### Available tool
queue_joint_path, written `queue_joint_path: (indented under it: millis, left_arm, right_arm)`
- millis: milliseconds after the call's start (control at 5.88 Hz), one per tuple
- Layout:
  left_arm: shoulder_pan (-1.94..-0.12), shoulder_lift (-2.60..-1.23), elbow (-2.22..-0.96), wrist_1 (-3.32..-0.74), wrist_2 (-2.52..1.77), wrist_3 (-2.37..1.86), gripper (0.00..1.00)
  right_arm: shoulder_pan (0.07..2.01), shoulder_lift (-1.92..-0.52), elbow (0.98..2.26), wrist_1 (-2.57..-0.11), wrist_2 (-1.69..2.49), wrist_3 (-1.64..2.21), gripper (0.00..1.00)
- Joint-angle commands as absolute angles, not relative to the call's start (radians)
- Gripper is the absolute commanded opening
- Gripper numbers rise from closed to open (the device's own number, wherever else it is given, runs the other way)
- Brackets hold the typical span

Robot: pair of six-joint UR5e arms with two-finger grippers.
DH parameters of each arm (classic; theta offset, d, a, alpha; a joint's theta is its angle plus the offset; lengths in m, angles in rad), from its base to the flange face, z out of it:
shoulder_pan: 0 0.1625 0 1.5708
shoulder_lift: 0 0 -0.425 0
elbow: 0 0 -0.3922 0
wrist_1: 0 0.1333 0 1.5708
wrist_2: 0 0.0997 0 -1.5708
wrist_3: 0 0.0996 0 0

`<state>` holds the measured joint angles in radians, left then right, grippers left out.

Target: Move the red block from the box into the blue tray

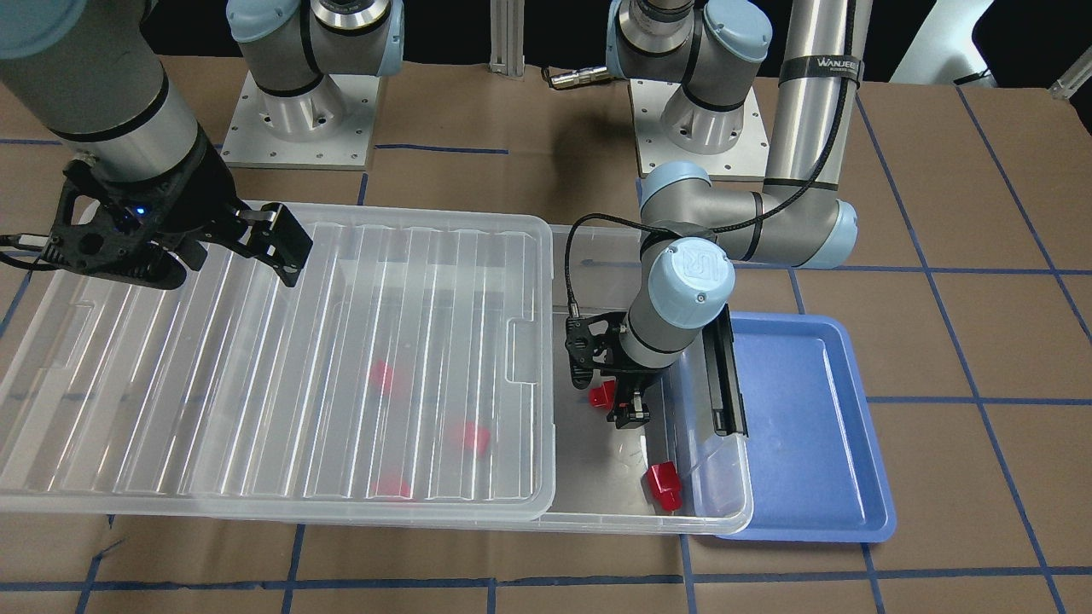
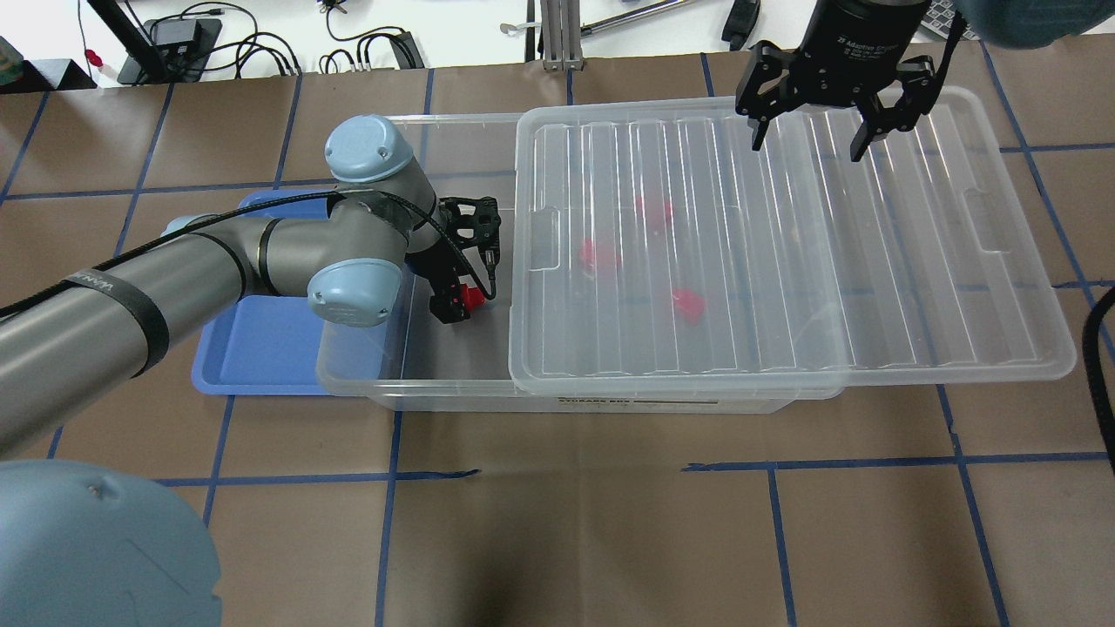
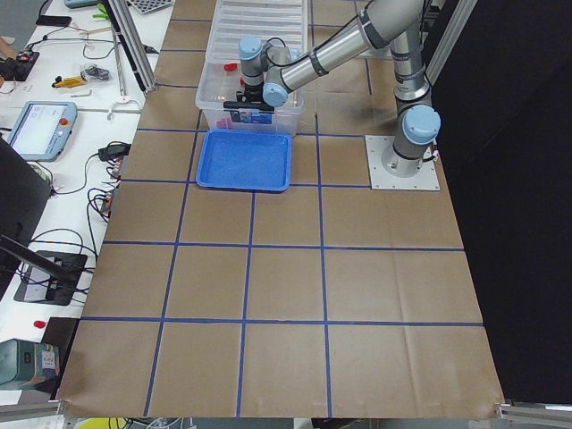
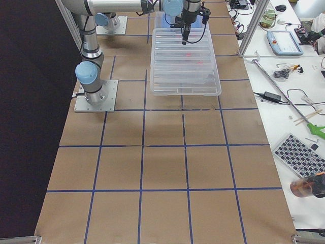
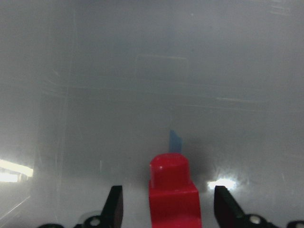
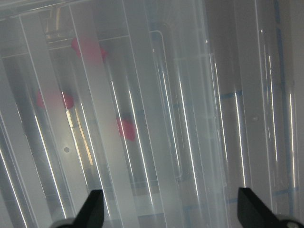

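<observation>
Only up close: left fingers (image 5: 115,205) apart, clear of red block (image 5: 174,195); right fingers (image 6: 93,209) apart.

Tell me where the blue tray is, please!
In the overhead view, the blue tray lies on the left side, right next to the uncovered end of the box.

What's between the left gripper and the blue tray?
The box's end wall with its black latch bar; the front-facing view shows it.
</observation>
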<state>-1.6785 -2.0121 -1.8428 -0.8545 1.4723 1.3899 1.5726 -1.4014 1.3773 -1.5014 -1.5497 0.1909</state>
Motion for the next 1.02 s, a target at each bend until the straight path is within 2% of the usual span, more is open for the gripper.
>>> queue_joint_path:
  millis: [0, 340, 510, 850]
  left_arm:
    - [-1.681, -2.017, -1.845, -0.830, 1.474, 1.387, 0.31]
    - [-1.681, -1.996, -1.845, -0.828, 1.477, 1.388, 0.08]
    - [-1.678, -1.973, -1.823, -0.847, 1.482, 1.388, 0.04]
    - [-1.672, -1.898, -1.804, -0.924, 1.488, 1.385, 0.04]
  right_arm:
    - [1.571, -1.402, 1.376, -1.499, -1.555, 0.187, 1.00]
    - [1.571, -1.442, 1.400, -1.458, -1.554, 0.189, 1.00]
    - [1.571, -1.463, 1.423, -1.453, -1.552, 0.189, 1.00]
    - [1.571, -1.463, 1.431, -1.457, -1.551, 0.190, 1.00]
